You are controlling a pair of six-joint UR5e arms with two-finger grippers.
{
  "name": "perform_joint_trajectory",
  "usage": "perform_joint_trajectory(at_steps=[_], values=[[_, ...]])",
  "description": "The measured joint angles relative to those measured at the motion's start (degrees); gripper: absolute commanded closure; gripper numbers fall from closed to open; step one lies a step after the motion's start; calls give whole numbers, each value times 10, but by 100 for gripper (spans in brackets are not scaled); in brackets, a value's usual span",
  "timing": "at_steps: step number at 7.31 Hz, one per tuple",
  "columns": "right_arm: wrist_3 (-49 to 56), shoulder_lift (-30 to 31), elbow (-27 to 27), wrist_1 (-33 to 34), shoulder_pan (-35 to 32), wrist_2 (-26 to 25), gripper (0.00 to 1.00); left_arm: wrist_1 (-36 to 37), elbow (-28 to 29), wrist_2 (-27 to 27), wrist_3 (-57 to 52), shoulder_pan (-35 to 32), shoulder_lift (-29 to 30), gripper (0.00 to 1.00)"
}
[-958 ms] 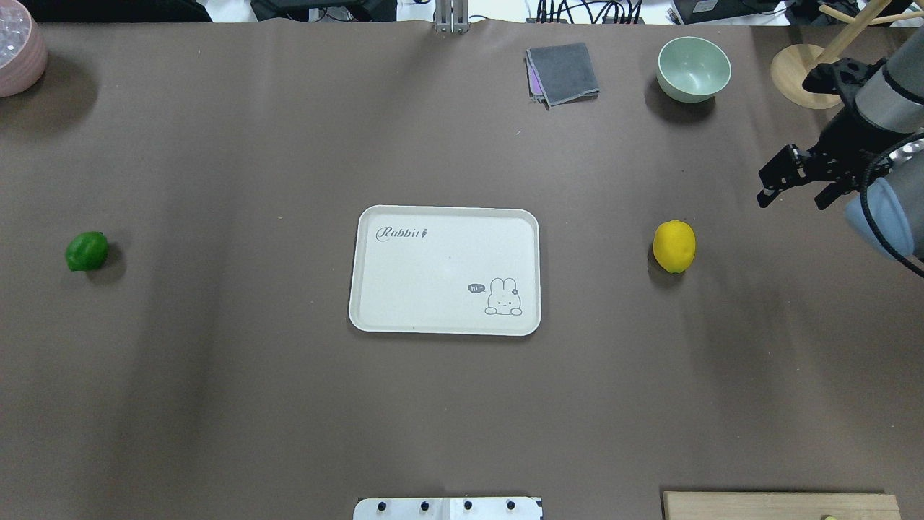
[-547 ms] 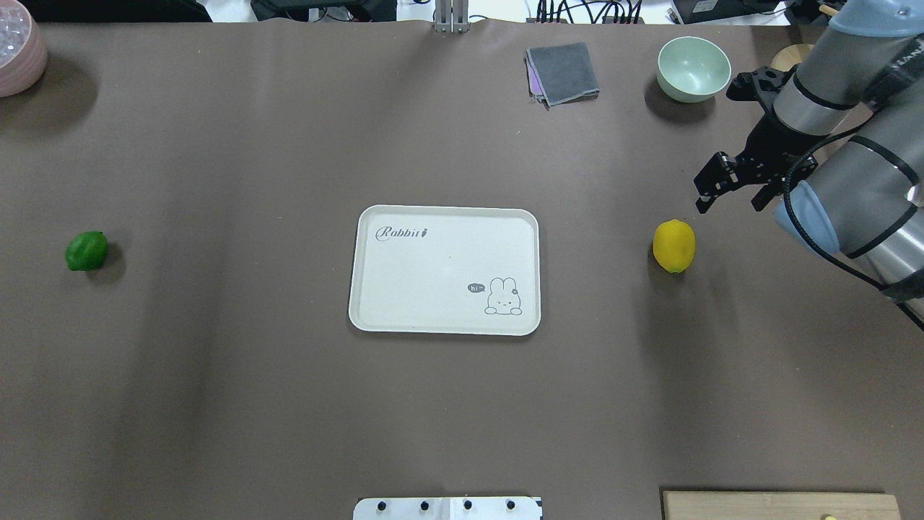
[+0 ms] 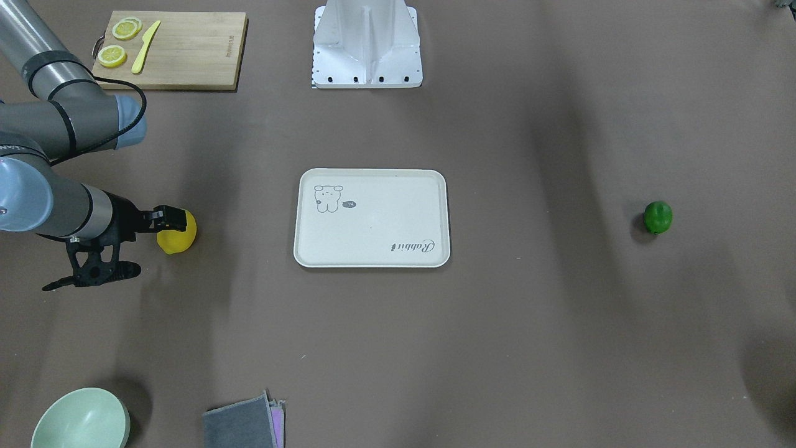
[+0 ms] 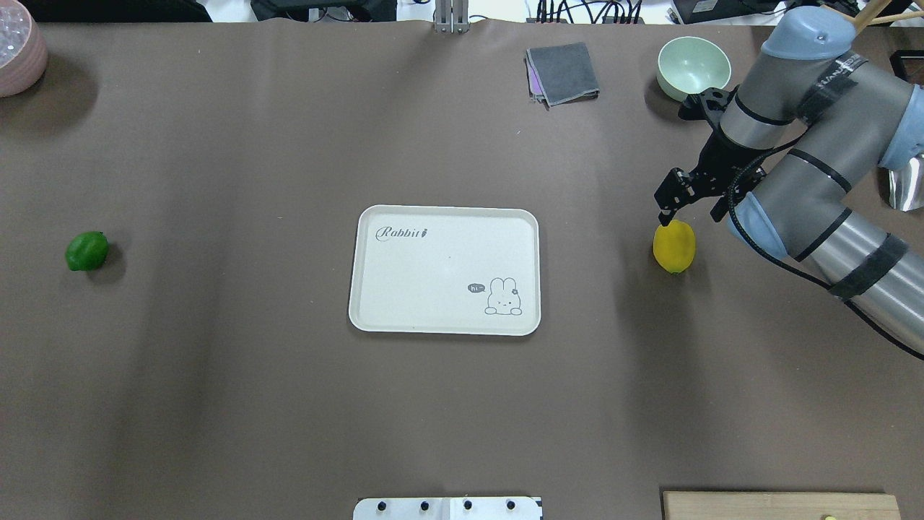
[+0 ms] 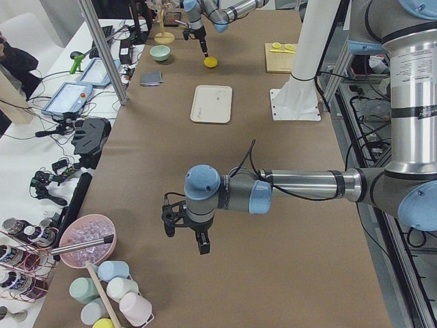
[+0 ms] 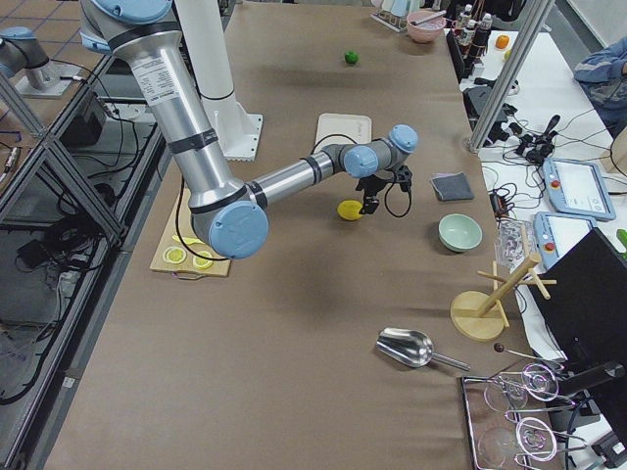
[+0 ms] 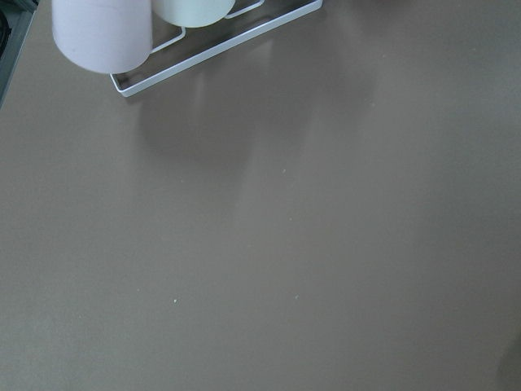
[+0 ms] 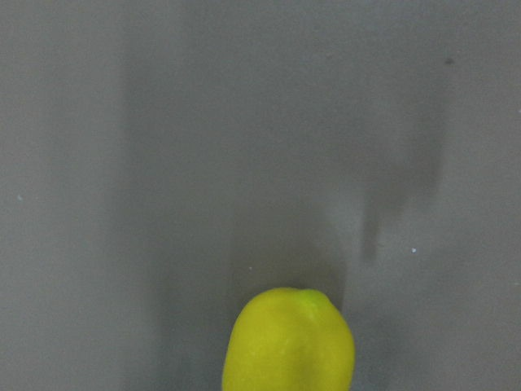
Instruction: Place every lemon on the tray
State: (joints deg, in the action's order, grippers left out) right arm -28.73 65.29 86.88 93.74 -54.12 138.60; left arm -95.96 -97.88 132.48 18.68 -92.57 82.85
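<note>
The yellow lemon [image 4: 674,247] lies on the table right of the cream tray [image 4: 433,274]. My right gripper [image 4: 689,213] hangs open just above the lemon's far end, not touching it. The right wrist view shows the lemon [image 8: 289,342] at its bottom edge. The green lemon [image 4: 86,250] lies far left of the tray. The tray holds nothing. My left gripper [image 5: 184,232] shows only in the exterior left view, high over bare table. It is open.
A pale green bowl [image 4: 693,66] and a folded grey cloth [image 4: 563,72] sit at the far edge. A bamboo cutting board [image 3: 180,46] with lemon slices and a knife is near the robot base [image 3: 367,43]. A pink bowl [image 4: 18,50] is at the far left.
My right arm has swung left, bringing the open gripper from the table's right edge to just above the yellow lemon. The lemons and tray have not moved.
</note>
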Motion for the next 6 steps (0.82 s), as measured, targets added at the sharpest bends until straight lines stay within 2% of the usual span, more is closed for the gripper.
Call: perform_joint_trajectory(at_steps=[2, 4, 5, 6], values=[[0, -1, -12, -1, 17, 1, 4, -1, 1, 0, 18, 33, 25, 2], [0, 0, -25, 0, 32, -1, 7, 3, 6, -1, 36, 117, 64, 2], [1, 2, -30, -1, 37, -2, 25, 3, 8, -1, 38, 159, 82, 2], [1, 4, -33, 0, 40, -2, 65, 2, 9, -1, 37, 189, 95, 2]])
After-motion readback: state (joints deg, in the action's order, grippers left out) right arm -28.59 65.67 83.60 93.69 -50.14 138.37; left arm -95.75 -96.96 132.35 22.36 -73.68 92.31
